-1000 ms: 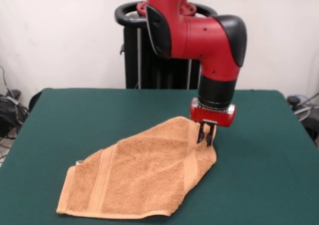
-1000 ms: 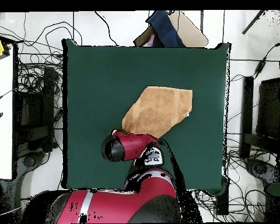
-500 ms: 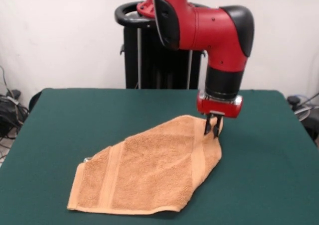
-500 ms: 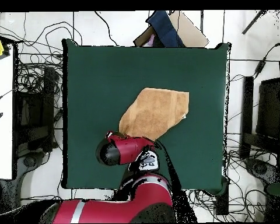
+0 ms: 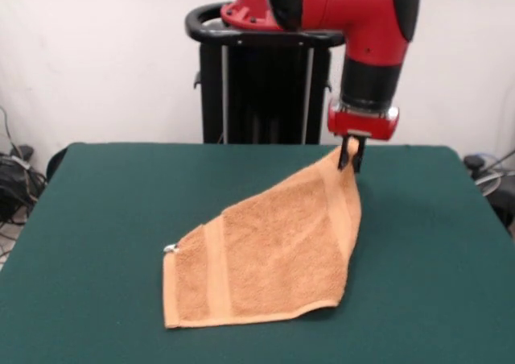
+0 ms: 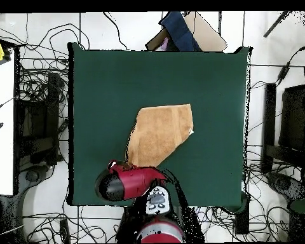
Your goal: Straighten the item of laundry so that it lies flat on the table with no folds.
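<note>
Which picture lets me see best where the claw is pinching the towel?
The front view: the gripper is shut on the towel's raised corner, lifting it off the table. In the overhead view the red arm covers that spot; only the towel's spread-out part shows.

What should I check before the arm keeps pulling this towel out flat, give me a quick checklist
1. Grip: gripper shut on a corner of the orange-tan towel - ok.
2. Towel flat: held corner is lifted, cloth slopes down from it - not ok.
3. Folds: outline is irregular rather than square, one part looks doubled under - not ok.
4. Space: bare green table all around the towel - ok.
5. White label shows at the low corner, free of the fingers - ok.
6. Hold depth: how much cloth sits between the fingers - cannot tell.
</note>
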